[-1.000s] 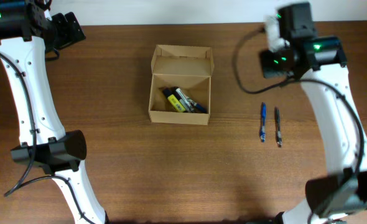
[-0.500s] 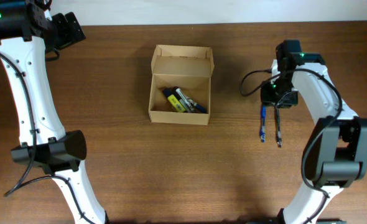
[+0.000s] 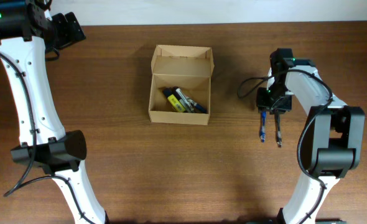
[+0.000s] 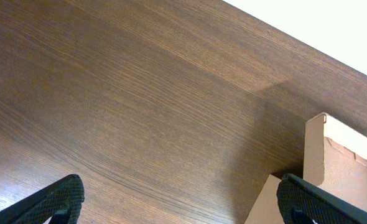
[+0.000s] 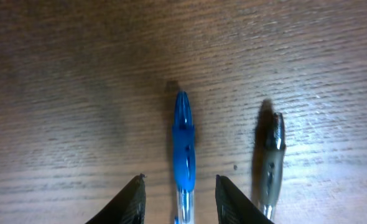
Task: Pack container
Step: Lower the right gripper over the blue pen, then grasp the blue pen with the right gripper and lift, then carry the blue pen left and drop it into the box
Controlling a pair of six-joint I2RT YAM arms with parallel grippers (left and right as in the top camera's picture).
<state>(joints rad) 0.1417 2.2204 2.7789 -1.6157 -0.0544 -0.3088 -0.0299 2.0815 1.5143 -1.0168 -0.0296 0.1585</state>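
Nearest, the right gripper (image 5: 183, 198) stands partly open astride the blue pen (image 5: 183, 149), fingertips clear of it and gripping nothing, the dark pen (image 5: 269, 162) just outside one finger: two pens on the table (image 3: 140, 168), seen full length only from overhead. Farther back sits the one container (image 3: 178, 118), flap up, a few markers (image 3: 183, 101) inside. Beyond it, at the far corner, the left gripper (image 3: 66, 28) gapes wide and empty, its camera catching only the container's corner.

2 pens (image 3: 263, 127) side by side rt of container (image 3: 182, 62); markers (image 3: 183, 101) inside.
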